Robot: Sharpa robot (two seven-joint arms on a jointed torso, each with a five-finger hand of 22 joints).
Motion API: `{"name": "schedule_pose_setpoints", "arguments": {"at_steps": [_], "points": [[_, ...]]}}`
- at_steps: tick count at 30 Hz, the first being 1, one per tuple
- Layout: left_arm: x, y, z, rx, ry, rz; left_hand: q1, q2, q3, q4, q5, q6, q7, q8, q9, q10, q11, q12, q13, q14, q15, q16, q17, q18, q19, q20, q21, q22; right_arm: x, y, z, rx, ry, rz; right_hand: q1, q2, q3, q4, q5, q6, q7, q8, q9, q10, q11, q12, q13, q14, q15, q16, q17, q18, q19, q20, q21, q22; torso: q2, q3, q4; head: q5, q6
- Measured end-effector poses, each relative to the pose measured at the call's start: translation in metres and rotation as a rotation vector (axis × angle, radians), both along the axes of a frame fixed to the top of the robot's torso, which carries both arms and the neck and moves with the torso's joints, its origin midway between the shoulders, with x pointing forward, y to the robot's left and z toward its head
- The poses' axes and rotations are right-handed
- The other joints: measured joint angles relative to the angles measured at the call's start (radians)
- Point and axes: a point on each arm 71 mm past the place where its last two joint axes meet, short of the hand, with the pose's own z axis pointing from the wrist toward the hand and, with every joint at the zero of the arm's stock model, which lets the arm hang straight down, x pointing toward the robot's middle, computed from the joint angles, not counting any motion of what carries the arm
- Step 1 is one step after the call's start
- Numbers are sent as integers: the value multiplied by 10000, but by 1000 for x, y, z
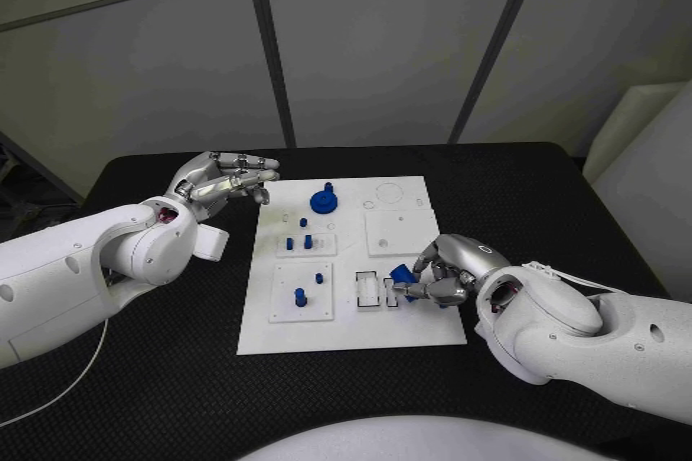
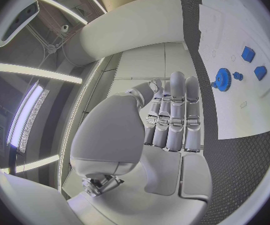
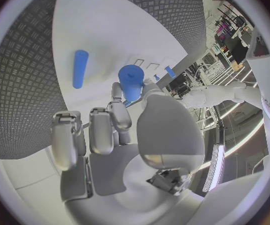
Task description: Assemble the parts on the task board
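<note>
The white task board (image 1: pixel 404 326) lies mid-table. My right hand (image 1: pixel 447 271) hovers over its near right part and pinches a blue part (image 1: pixel 402 274) beside two small slotted blocks (image 1: pixel 368 289). In the right wrist view that blue part (image 3: pixel 130 82) sits between thumb and finger of the right hand (image 3: pixel 110 135), with a blue peg (image 3: pixel 80 68) lying on the board beyond. My left hand (image 1: pixel 228 181) hangs by the board's far left corner, fingers loosely bent, holding nothing. A blue gear (image 1: pixel 325 199) stands at the far end. In the left wrist view the gear (image 2: pixel 222 78) lies beyond the left hand (image 2: pixel 172 120).
Blue pegs stand in two white plates on the board's left side (image 1: pixel 299 244) (image 1: pixel 300 296). A square plate (image 1: pixel 397 231) and a ring outline (image 1: pixel 387 193) occupy the board's right side. Black table (image 1: pixel 159 381) surrounds the board.
</note>
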Motion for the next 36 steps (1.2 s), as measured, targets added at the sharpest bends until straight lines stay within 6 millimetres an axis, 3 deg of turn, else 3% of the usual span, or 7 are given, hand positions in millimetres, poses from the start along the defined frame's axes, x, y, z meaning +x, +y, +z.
{"name": "schedule_pose_setpoints", "arguments": {"at_steps": [12, 20, 29, 31, 33, 36], "points": [[0, -2, 0, -17, 7, -35, 0, 0, 0, 0, 0, 0, 0, 0, 0, 0, 0, 0, 0, 0, 0, 0, 0, 0, 0, 0, 0, 0, 5, 26, -5, 609, 286, 189, -576, 133, -31, 29, 2, 114, -48, -26, 209, 0, 0, 0, -1, -14, -14, 0, -47, 0, 0, 0, 0, 0, 21, -17, 22, 44, 31], [-1, -2, 0, -18, 9, -40, 0, 0, 0, 0, 0, 0, 0, 0, 0, 0, 0, 0, 0, 0, 0, 0, 1, 1, 0, 0, 0, 0, 8, 43, -11, 595, 701, 469, -901, 123, -31, 29, 5, 326, -91, -52, 373, 36, -35, 0, 48, 21, -50, 0, -40, 0, -1, -75, 0, 0, 27, -16, 23, 109, -22], [-1, -2, 0, -20, 11, -47, 0, 0, 0, 0, 0, 0, 0, 0, 0, 0, 0, 0, 0, 0, 0, 0, 1, 0, 0, 0, 0, 1, 11, 46, -13, 516, 772, 503, -1303, 68, -60, 58, 3, 447, -154, -50, 521, 71, -71, -40, 74, -14, -85, 0, -13, 2, -1, -74, 0, 0, 28, -11, 12, 151, -40], [-1, -2, 0, -18, 11, -43, 0, 0, 0, 0, 0, 0, 0, 0, 0, 0, 0, 0, 0, 0, 0, 0, 1, 1, 0, 0, 0, 0, 11, 46, -14, 488, 756, 494, -1494, -6, -117, 77, -164, 503, -146, -48, 587, 71, -71, -40, 81, -14, -85, 0, -13, 1, -1, -74, 0, 0, 28, -10, 6, 160, -51], [-1, -2, 0, -18, 12, -45, 0, 0, 0, 0, 0, 0, 0, 0, 0, 0, 0, 0, 0, 0, 0, 0, 1, 1, 0, 0, 0, 1, 12, 45, -14, 467, 733, 490, -1814, -98, -233, 64, -626, 515, -158, -59, 669, 71, -72, -116, 81, -14, -85, 0, -25, 2, -1, -74, 0, 0, 28, -9, -2, 165, -54], [-1, -2, 0, -18, 14, -48, 0, 0, 0, 0, 0, 0, 0, 0, 0, 0, 0, 0, 0, 0, 0, 0, 1, 1, 0, 0, 0, 1, 12, 45, -14, 442, 686, 494, -2209, -445, -439, 92, -1077, 517, -160, -117, 756, 71, -72, -210, 54, -14, -85, 0, -102, 1, 35, -110, 0, 0, 28, -7, -6, 167, -56]]}}
